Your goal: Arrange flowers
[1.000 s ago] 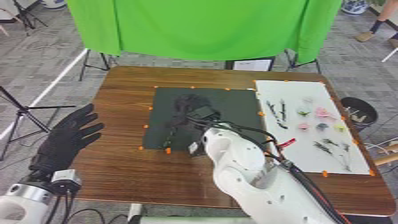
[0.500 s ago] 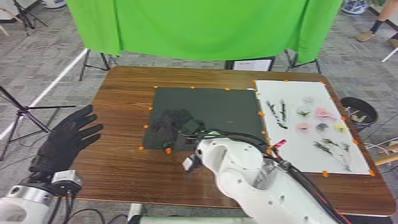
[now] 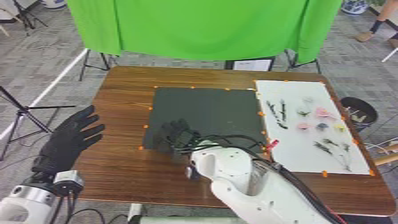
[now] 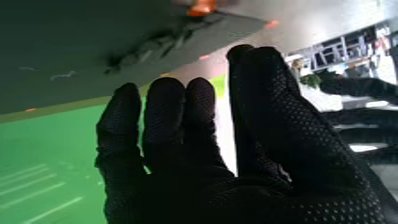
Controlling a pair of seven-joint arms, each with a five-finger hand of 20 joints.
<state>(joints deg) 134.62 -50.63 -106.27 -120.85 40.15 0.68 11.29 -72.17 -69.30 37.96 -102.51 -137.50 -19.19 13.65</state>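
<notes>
Has the right hand (image 3: 180,137) over the dark mat (image 3: 209,110), fingers nearly straight; cannot tell if gripping anything. Has flowers (image 3: 322,115) well to its right, something pale inside the bin (image 3: 356,103).

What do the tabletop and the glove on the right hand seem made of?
Tabletop: brown wood or wood-look laminate, low sheen, going by its streaky grain. Glove on the right hand: matte black fabric, probably knit or mesh, from its finely dotted surface.

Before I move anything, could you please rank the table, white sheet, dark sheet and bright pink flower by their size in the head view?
Table
White sheet and dark sheet: too alike to rank
Bright pink flower
</notes>
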